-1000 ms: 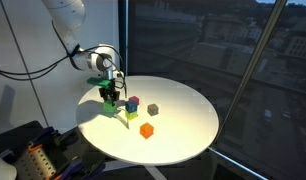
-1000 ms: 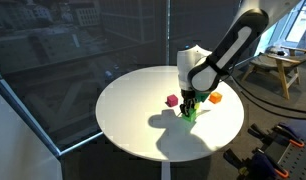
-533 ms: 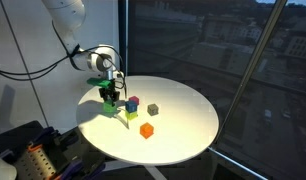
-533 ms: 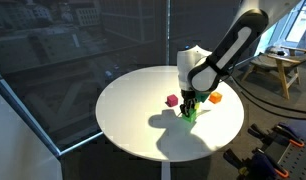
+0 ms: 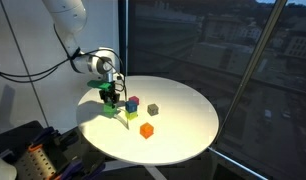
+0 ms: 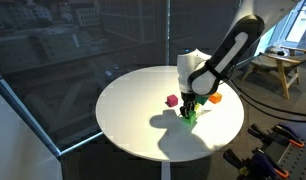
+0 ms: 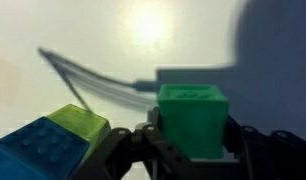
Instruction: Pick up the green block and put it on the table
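In the wrist view we are seeing a blue studded plastic brick touching a glossy yellow-green plastic brick. Just right of them, the saturated green plastic cube is sitting clamped between the dark fingers of the gripper. The smooth white round table is glaring behind it. We cannot tell whether the cube is touching the tabletop.

Blurred throughout in wrist view. Hidden behind gripper fingers: lower edge of green block. Cropped at bottom-left: blue block. Small in both exterior views, but fingers can be told from block.
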